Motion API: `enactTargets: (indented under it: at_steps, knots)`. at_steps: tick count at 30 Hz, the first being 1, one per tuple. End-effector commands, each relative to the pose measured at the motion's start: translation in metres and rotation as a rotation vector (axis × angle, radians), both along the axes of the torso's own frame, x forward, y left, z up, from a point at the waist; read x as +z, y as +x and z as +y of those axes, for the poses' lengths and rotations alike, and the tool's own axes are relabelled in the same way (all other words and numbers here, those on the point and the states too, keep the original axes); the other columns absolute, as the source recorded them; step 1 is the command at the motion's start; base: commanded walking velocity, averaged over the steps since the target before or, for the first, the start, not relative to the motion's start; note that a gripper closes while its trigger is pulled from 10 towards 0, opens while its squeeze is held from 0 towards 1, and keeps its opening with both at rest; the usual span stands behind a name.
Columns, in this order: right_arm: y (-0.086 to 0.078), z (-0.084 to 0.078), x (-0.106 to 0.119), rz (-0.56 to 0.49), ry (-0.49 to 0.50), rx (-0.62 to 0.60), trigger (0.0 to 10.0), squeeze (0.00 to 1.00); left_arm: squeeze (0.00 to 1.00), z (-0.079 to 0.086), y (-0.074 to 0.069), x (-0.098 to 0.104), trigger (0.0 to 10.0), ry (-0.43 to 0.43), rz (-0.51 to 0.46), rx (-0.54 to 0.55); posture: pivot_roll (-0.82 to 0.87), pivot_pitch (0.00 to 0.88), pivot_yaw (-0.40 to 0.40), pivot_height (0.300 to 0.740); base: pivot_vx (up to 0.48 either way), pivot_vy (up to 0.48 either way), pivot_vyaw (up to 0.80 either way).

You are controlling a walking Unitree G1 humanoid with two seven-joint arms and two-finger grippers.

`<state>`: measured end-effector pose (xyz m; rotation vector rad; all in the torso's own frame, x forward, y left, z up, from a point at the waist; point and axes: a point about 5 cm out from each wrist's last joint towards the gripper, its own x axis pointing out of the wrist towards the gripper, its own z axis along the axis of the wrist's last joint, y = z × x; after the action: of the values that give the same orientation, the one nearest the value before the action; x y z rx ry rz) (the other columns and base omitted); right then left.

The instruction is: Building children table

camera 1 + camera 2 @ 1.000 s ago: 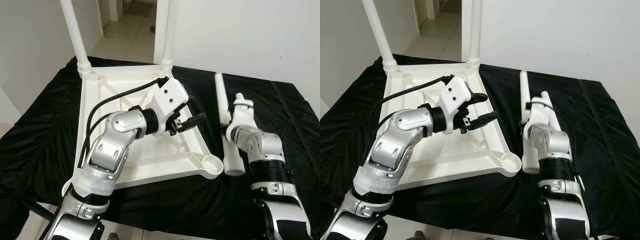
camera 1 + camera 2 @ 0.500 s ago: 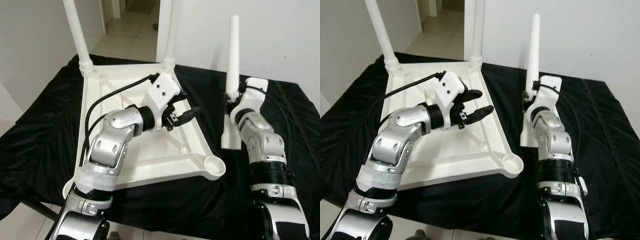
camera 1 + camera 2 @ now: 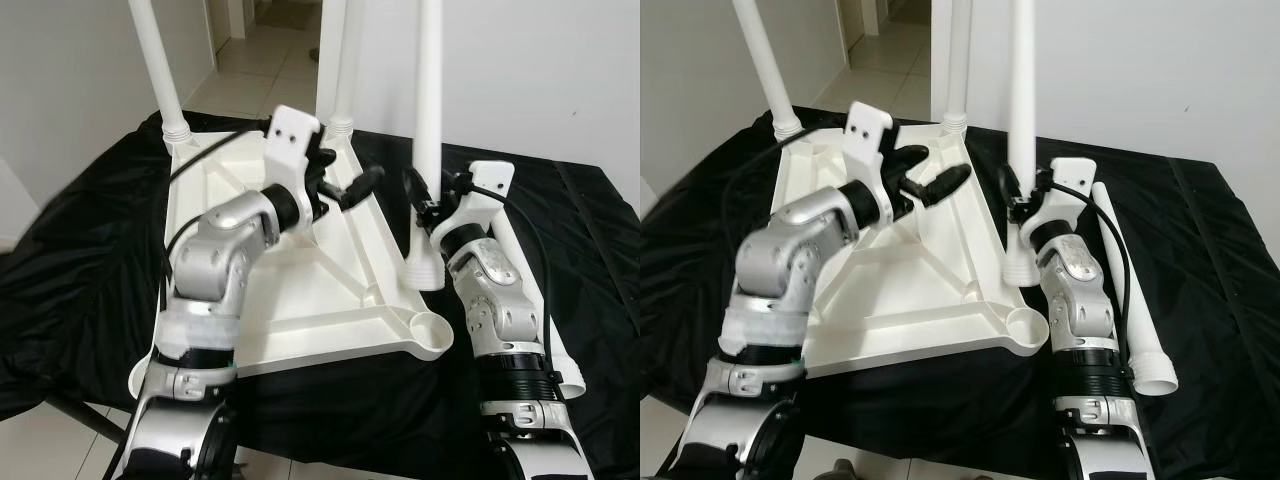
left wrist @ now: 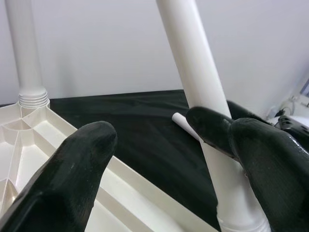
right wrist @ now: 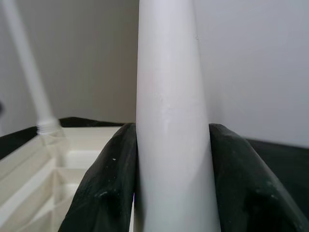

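Note:
A white plastic table top (image 3: 300, 300) lies upside down on a black cloth. Two white legs (image 3: 160, 70) (image 3: 345, 60) stand in its far corner sockets. My right gripper (image 3: 424, 196) is shut on a third white leg (image 3: 428, 120) and holds it upright. The leg's wide base hangs by the table top's right edge, just behind the empty near-right socket (image 3: 428, 330). In the right wrist view both fingers (image 5: 108, 179) clasp the leg (image 5: 169, 96). My left gripper (image 3: 345, 178) is open above the table top's far right part, its fingers (image 4: 87, 159) pointing at the held leg (image 4: 198, 82).
A fourth loose leg (image 3: 1130, 290) lies on the cloth to the right of my right arm. The black cloth (image 3: 80, 260) covers the whole work surface. White walls stand behind, with a tiled doorway (image 3: 260, 60) at the far left.
My right gripper has raised the leg from lying on the cloth to upright and carried it left to the table top's edge. My left gripper has swung toward the far edge.

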<state>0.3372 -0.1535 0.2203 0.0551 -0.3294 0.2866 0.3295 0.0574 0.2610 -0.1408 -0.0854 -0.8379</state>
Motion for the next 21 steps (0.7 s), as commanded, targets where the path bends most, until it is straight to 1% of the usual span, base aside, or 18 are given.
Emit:
enactTargets:
  at_steps: [1,2,3,4,6,7,9,11,12,13,15,17,18,21]
  knots:
    - [-0.004,0.0,0.01,-0.07,-0.005,0.01,10.0,0.0,0.03,-0.004,0.002,0.001,10.0,-0.027,0.049,-0.017,0.1,0.0,-0.013,0.74,0.0,0.0,0.0]
    - [-0.004,0.0,0.01,-0.07,-0.005,0.01,10.0,0.0,0.03,-0.004,0.002,0.001,10.0,-0.027,0.049,-0.017,0.1,0.0,-0.013,0.74,0.0,0.0,0.0]
    - [-0.005,0.001,0.014,-0.103,-0.014,0.031,10.0,0.0,0.0,-0.005,0.005,0.004,10.0,-0.063,0.088,-0.033,0.1,0.0,-0.014,0.74,0.0,0.0,0.0]
    - [-0.005,0.001,0.014,-0.103,-0.014,0.031,10.0,0.0,0.0,-0.005,0.005,0.004,10.0,-0.063,0.088,-0.033,0.1,0.0,-0.014,0.74,0.0,0.0,0.0]
    - [-0.006,0.002,0.015,-0.126,-0.032,0.045,10.0,0.0,0.0,-0.005,0.006,0.008,10.0,-0.102,0.12,-0.057,0.1,0.0,-0.017,0.74,0.0,0.0,0.0]
    - [-0.006,0.002,0.015,-0.126,-0.032,0.045,10.0,0.0,0.0,-0.005,0.006,0.008,10.0,-0.102,0.12,-0.057,0.1,0.0,-0.017,0.74,0.0,0.0,0.0]
    - [-0.007,0.004,0.014,-0.141,-0.04,0.073,10.0,0.0,0.0,-0.005,0.006,0.015,10.0,-0.149,0.134,-0.084,0.1,0.0,-0.019,0.74,0.0,0.0,0.0]
    - [-0.007,0.004,0.014,-0.141,-0.04,0.073,10.0,0.0,0.0,-0.005,0.006,0.015,10.0,-0.149,0.134,-0.084,0.1,0.0,-0.019,0.74,0.0,0.0,0.0]
    - [-0.009,0.005,0.015,-0.154,-0.047,0.092,10.0,0.0,0.0,-0.005,0.006,0.019,10.0,-0.174,0.137,-0.1,0.1,0.0,-0.018,0.74,0.0,0.0,0.0]
    - [-0.009,0.005,0.015,-0.154,-0.047,0.092,10.0,0.0,0.0,-0.005,0.006,0.019,10.0,-0.174,0.137,-0.1,0.1,0.0,-0.018,0.74,0.0,0.0,0.0]
    - [-0.011,0.007,0.014,-0.173,-0.064,0.134,10.0,0.0,0.0,-0.005,0.005,0.029,10.0,-0.233,0.144,-0.146,0.1,0.0,-0.017,0.74,0.0,0.0,0.0]
    - [-0.013,0.009,0.012,-0.177,-0.088,0.175,10.0,0.0,0.0,-0.006,0.002,0.035,10.0,-0.269,0.151,-0.194,0.11,0.0,-0.016,0.74,0.0,0.0,0.0]
    - [-0.013,0.009,0.012,-0.177,-0.088,0.175,10.0,0.0,0.0,-0.006,0.002,0.035,10.0,-0.269,0.151,-0.194,0.11,0.0,-0.016,0.74,0.0,0.0,0.0]
    - [-0.016,0.013,0.01,-0.178,-0.097,0.225,10.0,0.0,0.0,-0.01,0.001,0.039,10.0,-0.278,0.157,-0.214,0.11,0.007,-0.017,0.74,0.0,0.0,0.0]
